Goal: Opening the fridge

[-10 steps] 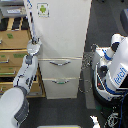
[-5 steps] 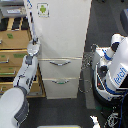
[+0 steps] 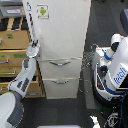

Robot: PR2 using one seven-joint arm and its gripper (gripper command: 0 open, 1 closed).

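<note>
The tall white fridge (image 3: 62,40) stands in the middle of the exterior view. Its upper door carries a small green-logo sticker (image 3: 43,11) and looks slightly open. A long vertical handle (image 3: 32,25) runs down the door's left edge. Below are two drawers with curved silver handles (image 3: 60,63) (image 3: 60,81). My arm reaches up from the lower left. My gripper (image 3: 34,49) is at the lower end of the vertical handle. The picture is too coarse to show whether the fingers are closed on the handle.
A tan wooden drawer cabinet (image 3: 12,52) stands just left of the fridge, behind my arm. A white and blue robot body (image 3: 116,67) with cables stands at the exterior view's right. The floor is dark.
</note>
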